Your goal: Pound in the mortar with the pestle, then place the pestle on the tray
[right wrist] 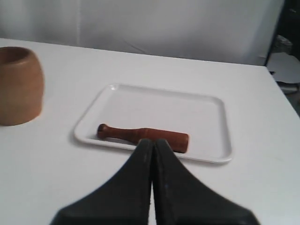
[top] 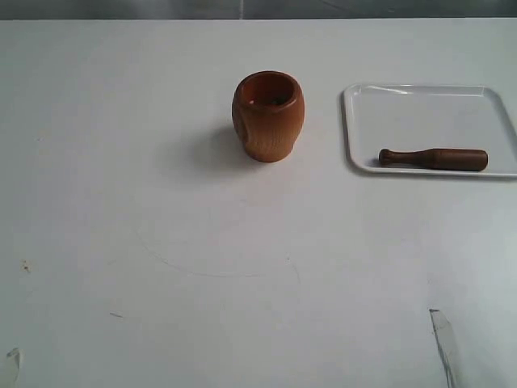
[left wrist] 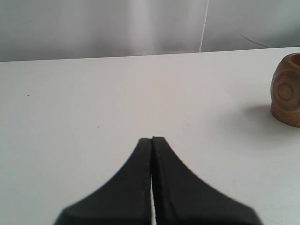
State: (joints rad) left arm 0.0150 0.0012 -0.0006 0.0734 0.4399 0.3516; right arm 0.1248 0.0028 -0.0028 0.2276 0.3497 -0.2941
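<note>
The mortar [left wrist: 287, 91] is cut off by the picture's edge in both wrist views, so only part of its bulging side is seen. In the exterior view the tray [top: 355, 129] is clipped at the right edge, and the dark speck inside the mortar's mouth cannot be identified. Part of the pestle [right wrist: 122, 133] is hidden behind the right gripper [right wrist: 153, 140], whose blurred jaws are cropped by the frame, as are those of the left gripper [left wrist: 152, 139]. A pale sliver [top: 443, 343] at the exterior view's lower edge cannot be identified.
</note>
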